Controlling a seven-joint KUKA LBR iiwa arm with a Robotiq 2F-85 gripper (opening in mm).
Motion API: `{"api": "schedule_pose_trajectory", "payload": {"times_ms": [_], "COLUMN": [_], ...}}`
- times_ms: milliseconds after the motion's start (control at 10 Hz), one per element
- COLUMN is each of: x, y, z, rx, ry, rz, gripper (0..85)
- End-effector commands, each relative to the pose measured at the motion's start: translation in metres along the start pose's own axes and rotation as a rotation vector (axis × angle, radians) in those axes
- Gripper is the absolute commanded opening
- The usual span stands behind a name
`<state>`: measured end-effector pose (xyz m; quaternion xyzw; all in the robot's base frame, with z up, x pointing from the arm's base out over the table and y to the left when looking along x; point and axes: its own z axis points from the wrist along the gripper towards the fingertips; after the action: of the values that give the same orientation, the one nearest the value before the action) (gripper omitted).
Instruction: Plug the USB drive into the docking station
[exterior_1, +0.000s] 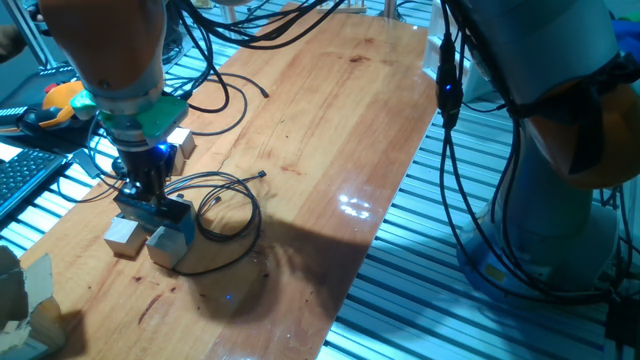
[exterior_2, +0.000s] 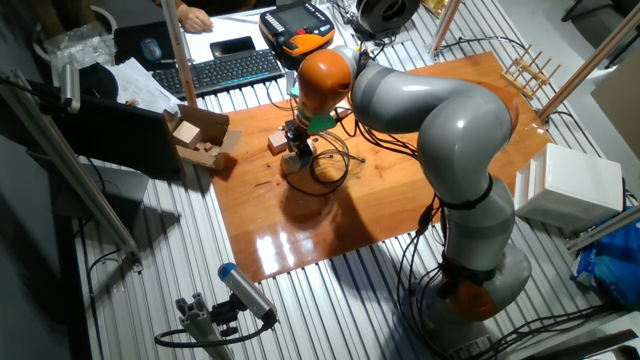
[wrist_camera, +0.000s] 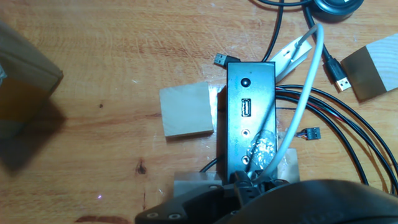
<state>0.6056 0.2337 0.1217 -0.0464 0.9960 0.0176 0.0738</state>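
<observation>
Docking station (wrist_camera: 249, 118) lies on the table (wrist_camera: 112, 50), 2 wooden cubes at its left side

The wooden table (exterior_1: 330, 130) carries the docking station (wrist_camera: 250, 118), a flat dark box lying near one end with two pale wooden cubes (wrist_camera: 186, 111) just beside its long side and another wooden cube (wrist_camera: 372, 74) further off. Thin black cables (exterior_1: 225, 205) loop across the boards next to the box, and a loose USB plug (wrist_camera: 339, 73) lies near the third cube.
</observation>
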Motion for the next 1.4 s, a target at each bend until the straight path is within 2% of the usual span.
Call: {"api": "schedule_pose_trajectory", "payload": {"times_ms": [0, 400, 1300], "x": [0.0001, 0.0021, 0.0021], "y": [-0.0002, -0.0015, -0.0005], "z": [0.0002, 0.0014, 0.0008], "rx": [-0.001, -0.009, -0.007], "ry": [0.0, 0.002, 0.001], "rz": [-0.001, -0.006, -0.008], "gripper": [0.0, 0.0, 0.0]}}
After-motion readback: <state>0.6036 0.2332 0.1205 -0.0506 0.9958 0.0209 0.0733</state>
